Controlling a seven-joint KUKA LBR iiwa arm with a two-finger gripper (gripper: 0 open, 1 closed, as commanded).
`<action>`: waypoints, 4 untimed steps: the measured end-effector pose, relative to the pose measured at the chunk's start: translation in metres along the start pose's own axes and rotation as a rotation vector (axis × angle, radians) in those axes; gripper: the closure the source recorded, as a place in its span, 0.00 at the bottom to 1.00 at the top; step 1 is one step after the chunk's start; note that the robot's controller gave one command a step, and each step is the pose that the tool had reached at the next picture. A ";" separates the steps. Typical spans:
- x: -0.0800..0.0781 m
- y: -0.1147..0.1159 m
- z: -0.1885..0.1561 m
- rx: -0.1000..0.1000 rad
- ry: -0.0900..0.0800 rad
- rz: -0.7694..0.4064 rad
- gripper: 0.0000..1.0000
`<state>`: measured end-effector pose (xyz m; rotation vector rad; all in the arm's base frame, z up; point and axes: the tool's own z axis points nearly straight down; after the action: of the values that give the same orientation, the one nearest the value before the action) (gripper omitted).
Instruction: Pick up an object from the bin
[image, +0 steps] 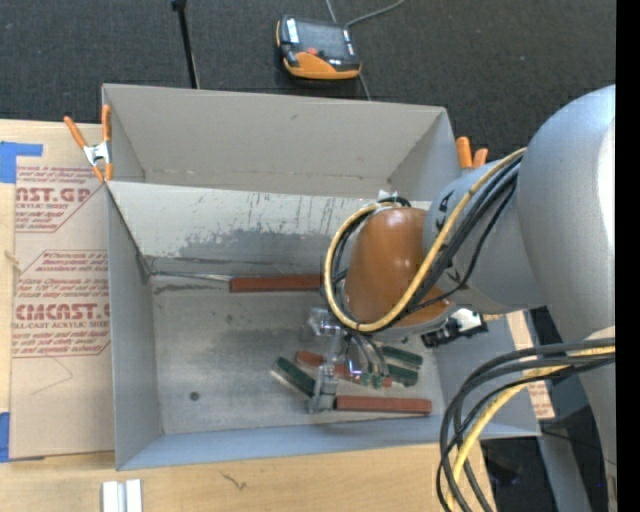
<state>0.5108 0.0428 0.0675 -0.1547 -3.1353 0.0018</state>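
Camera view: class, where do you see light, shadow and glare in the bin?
In the camera view, the back wall is brightest; the floor lies dimmer; a faint sheen marks the orange cover; the gripper and sticks sit in the arm's shade.

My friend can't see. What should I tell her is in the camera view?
A robot arm reaches from the right into a grey metal bin, its gripper low over a small heap of green and red-brown sticks near the front wall. Another long red-brown bar lies apart along the back of the floor.
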 end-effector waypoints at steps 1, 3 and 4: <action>0.016 -0.004 -0.002 -0.002 0.000 0.144 1.00; 0.016 -0.004 -0.002 -0.002 -0.001 0.144 1.00; 0.017 -0.004 -0.007 -0.001 0.004 0.144 1.00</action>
<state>0.4932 0.0403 0.0745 -0.3797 -3.1126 -0.0004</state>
